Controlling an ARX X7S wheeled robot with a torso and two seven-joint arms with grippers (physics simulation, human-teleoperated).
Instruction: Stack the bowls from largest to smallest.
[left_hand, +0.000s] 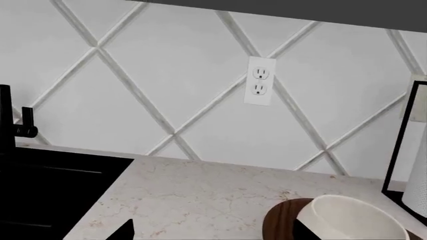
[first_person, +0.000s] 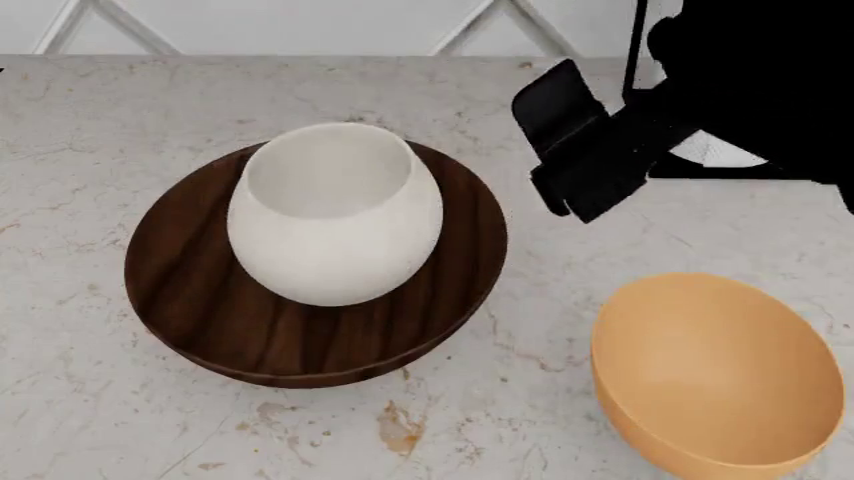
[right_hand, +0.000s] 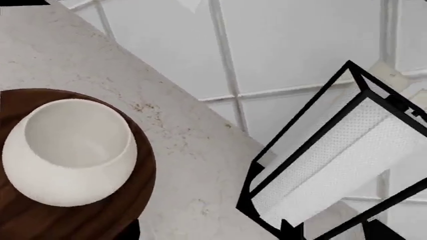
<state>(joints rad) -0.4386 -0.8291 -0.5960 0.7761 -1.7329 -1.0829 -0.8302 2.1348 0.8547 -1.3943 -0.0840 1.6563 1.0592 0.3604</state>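
The right gripper hangs above the marble worktop, a black blocky shape reaching in from the far right of the head view. Its fingertips are not clearly shown in any view, so I cannot tell whether it is open or closed; nothing visible is held in it.

To the gripper's left and slightly nearer the robot sits the white bowl, a rounded pot-like shape standing upright inside the dark-brown wood-grain bowl. The white one rests on the wooden bowl's inner surface, a little toward its far side, and the wide brown rim shows around it on every side but that one. The right wrist view looks down on the same pair, the white bowl nested in the wooden one, apart from the gripper.

Nearer the robot than the gripper, and just to its right, the orange-tan bowl stands alone on the worktop, tilted so that its smooth inside faces up and toward the right. It lies close to the wooden bowl without touching it.

Behind the gripper, against the diamond-tiled wall, stands the white paper-towel roll in its black stand.

Only the fingertips of the left gripper itself are visible. Its wrist camera shows the white bowl, the wooden bowl's edge, a wall outlet, and a black sink with a black faucet.
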